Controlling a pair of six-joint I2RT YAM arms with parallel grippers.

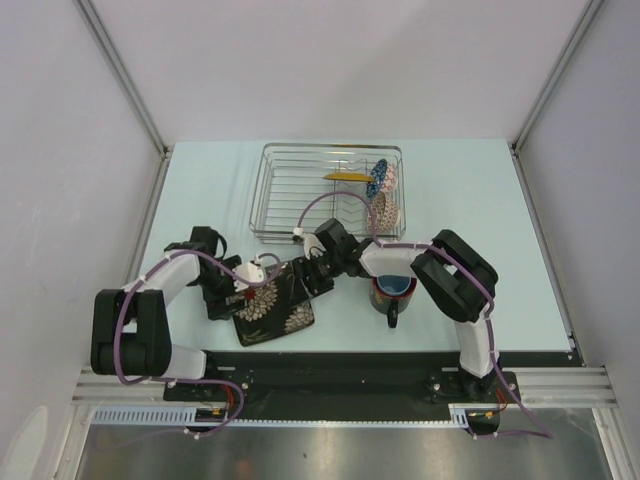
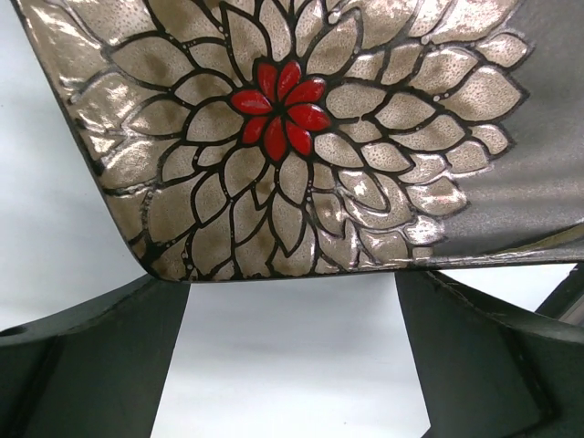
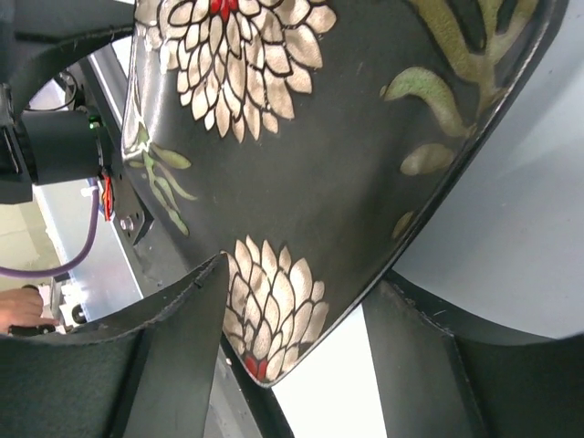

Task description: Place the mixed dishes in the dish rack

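The square black floral plate (image 1: 275, 312) sits cornerwise near the table's (image 1: 200, 190) front edge, one corner just short of the left gripper (image 2: 292, 360), jaws spread wide, another corner poking between the right gripper's (image 3: 301, 301) fingers, apart, not clamped.

Bare table (image 1: 205, 190) either side of the dish rack (image 1: 300, 200); mug (image 1: 393, 290) (handle nearward) just beside the plate (image 1: 278, 312).

pale blue table (image 1: 200, 190), wire dish rack (image 1: 290, 200) standing far-centre, dark mug (image 1: 393, 291) upright near front, right of centre, square black floral plate (image 1: 275, 312) left of mug, by near edge
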